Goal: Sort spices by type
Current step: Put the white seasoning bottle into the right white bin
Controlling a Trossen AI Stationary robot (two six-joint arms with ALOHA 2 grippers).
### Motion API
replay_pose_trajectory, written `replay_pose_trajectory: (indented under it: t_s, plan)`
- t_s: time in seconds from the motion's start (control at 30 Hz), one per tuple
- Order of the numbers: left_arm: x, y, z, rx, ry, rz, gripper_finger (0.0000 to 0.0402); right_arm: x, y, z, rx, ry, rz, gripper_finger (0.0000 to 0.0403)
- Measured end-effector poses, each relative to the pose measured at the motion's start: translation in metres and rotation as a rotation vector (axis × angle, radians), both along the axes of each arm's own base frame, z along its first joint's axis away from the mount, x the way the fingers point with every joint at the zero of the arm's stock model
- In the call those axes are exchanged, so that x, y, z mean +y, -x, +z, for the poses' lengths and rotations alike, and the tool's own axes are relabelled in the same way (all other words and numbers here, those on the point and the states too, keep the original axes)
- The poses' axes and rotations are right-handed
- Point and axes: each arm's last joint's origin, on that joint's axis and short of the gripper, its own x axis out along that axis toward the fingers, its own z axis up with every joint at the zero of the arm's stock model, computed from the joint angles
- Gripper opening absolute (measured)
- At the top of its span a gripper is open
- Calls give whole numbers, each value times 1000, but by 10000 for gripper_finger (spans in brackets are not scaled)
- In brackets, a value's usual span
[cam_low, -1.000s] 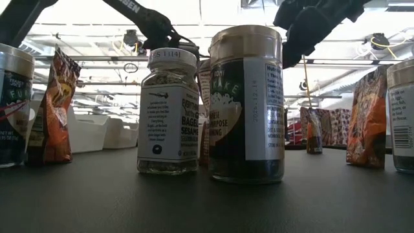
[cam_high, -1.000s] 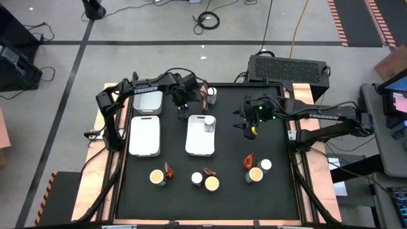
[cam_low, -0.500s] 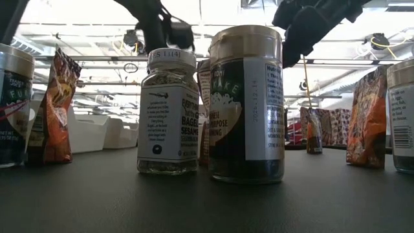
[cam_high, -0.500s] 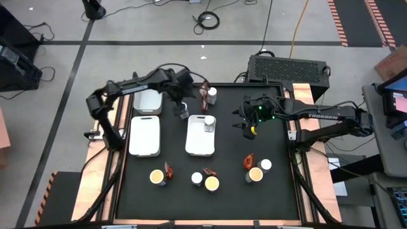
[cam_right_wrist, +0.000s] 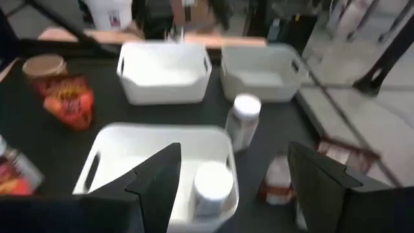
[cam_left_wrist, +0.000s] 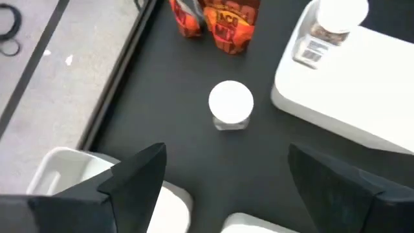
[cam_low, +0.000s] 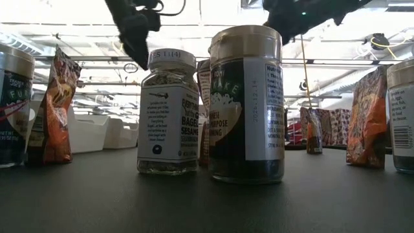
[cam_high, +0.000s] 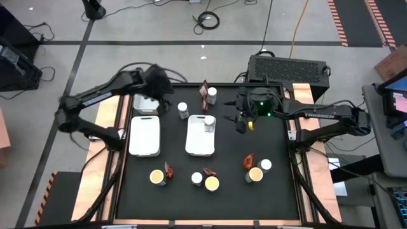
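Observation:
My left gripper [cam_high: 165, 98] hangs open above the table's far left, raised and back from a white-capped jar [cam_left_wrist: 231, 103] that stands on its base on the black mat [cam_high: 183, 109]. My right gripper [cam_high: 239, 122] hovers open right of the middle white tray [cam_high: 202, 143], which holds another white-capped jar [cam_right_wrist: 213, 184]. A reddish packet [cam_high: 204, 92] and a jar [cam_high: 212, 94] stand at the far edge. Yellow-topped tubs [cam_high: 157, 177], packets [cam_high: 248, 161] and jars [cam_high: 197, 178] stand along the near side.
Two more white trays sit at the left, one [cam_high: 145, 135] beside the middle tray and one [cam_high: 145, 103] behind it, partly under my left arm. In the low view a jar [cam_low: 168, 110] and a tall tub [cam_low: 246, 103] stand close before the camera.
My left gripper has risen and drawn back toward the table's far left corner, leaving the white-capped jar standing where the gripper hovered a second ago. My right gripper has tipped up toward level and shifted slightly toward the far edge.

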Motion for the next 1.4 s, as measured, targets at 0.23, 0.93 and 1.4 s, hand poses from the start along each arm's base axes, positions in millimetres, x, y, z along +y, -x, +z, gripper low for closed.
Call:
replay_pose_trajectory:
  t_s: [0.23, 0.93, 1.4]
  plan:
    - [-31, 30, -11, -190, 9, 50, 327, -16, -28, -11, -113, 32, -26, 242]
    - [-99, 86, -53, -750, -110, -25, 327, -72, -165, -15, 135, -35, -51, 242]
    - [-108, 103, -96, -850, -128, -55, 327, -93, -227, -58, 307, -88, -56, 246]
